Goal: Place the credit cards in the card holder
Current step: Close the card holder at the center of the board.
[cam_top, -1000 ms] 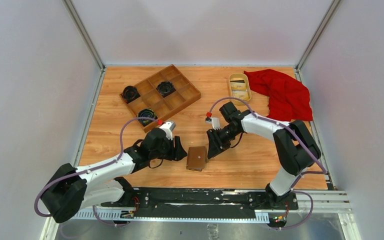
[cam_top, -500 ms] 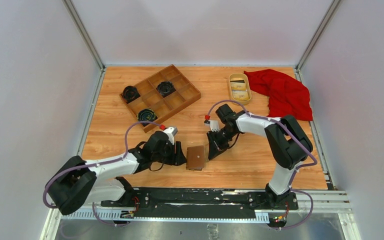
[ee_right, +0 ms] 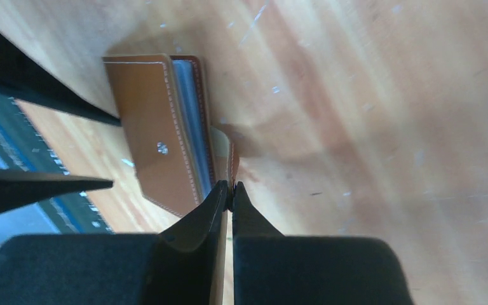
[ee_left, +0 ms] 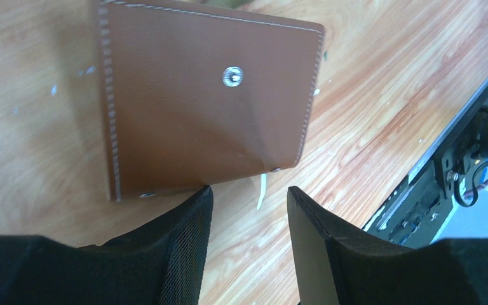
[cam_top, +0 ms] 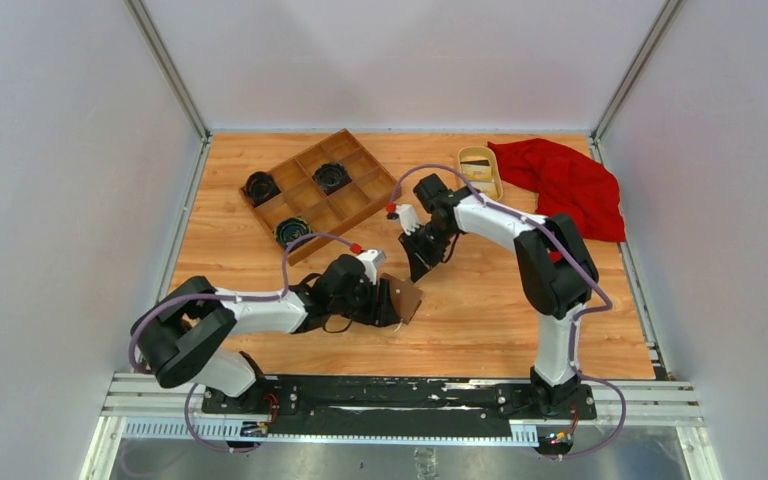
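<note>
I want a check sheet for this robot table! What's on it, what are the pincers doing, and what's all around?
Surface: wooden table, bare wood with small pale marks.
Job's things: brown wallet near the front, partly open, blue pockets showing; cards in the yellow dish, far right.
Clutter: wooden tray with three black round parts; red cloth.
Pincers: left pincer open, at the wallet's edge; right pincer shut, by the wallet's flap; whether it pinches the flap cannot be told.
Cables: purple cables looped along both arms.
Surroundings: pale walls; metal rail in front.
</note>
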Robot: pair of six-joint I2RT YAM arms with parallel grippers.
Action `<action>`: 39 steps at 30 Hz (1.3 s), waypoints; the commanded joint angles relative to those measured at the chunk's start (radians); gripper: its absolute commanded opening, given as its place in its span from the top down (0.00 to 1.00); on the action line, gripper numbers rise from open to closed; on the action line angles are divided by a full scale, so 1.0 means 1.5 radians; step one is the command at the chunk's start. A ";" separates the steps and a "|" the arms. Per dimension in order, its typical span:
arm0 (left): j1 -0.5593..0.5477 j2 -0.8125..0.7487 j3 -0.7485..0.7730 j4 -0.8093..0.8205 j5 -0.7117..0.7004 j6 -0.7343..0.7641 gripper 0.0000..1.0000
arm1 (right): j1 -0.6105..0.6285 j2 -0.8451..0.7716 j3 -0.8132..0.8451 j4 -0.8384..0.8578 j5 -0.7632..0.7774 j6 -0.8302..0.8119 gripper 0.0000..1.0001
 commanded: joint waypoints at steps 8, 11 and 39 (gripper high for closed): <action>-0.009 -0.111 -0.039 -0.012 -0.062 0.036 0.47 | -0.018 0.062 0.130 -0.158 0.058 -0.218 0.65; -0.008 -0.246 -0.087 -0.012 -0.089 0.079 0.46 | -0.040 0.016 0.128 -0.147 0.055 -0.241 0.58; 0.190 -0.113 0.261 -0.398 0.163 0.381 0.14 | -0.070 -0.094 -0.035 0.033 -0.155 -0.145 0.25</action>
